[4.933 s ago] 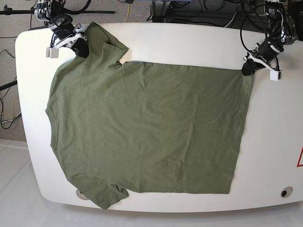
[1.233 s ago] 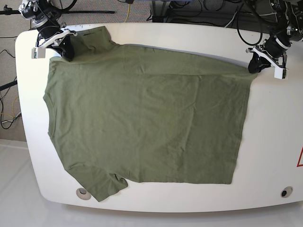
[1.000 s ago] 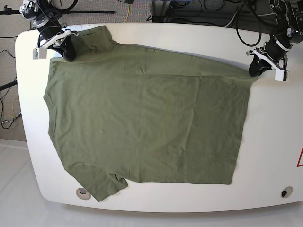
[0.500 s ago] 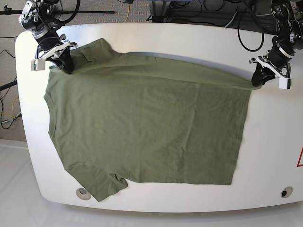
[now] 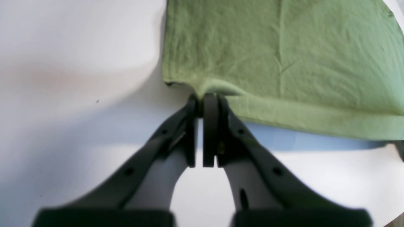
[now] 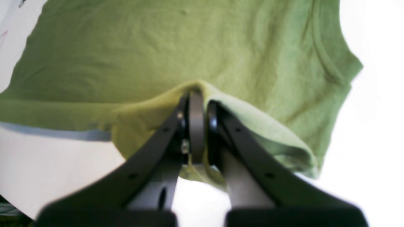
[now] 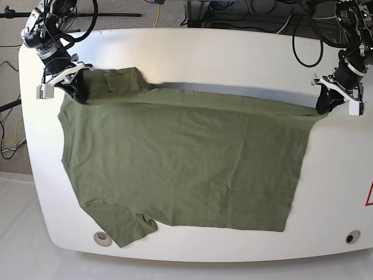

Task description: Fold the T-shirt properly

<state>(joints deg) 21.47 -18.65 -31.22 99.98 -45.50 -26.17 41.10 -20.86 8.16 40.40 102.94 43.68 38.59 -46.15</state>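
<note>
The olive-green T-shirt lies spread on the white table, neck to the left and hem to the right. Its far edge is raised off the table and stretched taut between my two grippers. My left gripper is shut on the far hem corner. The left wrist view shows the left gripper pinching the T-shirt at that corner. My right gripper is shut on the far shoulder beside the sleeve. In the right wrist view, the T-shirt drapes over the shut right gripper.
Cables and stands crowd the floor beyond the table's far edge. Two round grommets sit near the front edge. A red mark shows at the right edge. The near sleeve reaches almost to the front edge.
Both grippers have moved toward the near side with the T-shirt's far edge. That edge now sits lower in the base view, leaving more bare table behind it.
</note>
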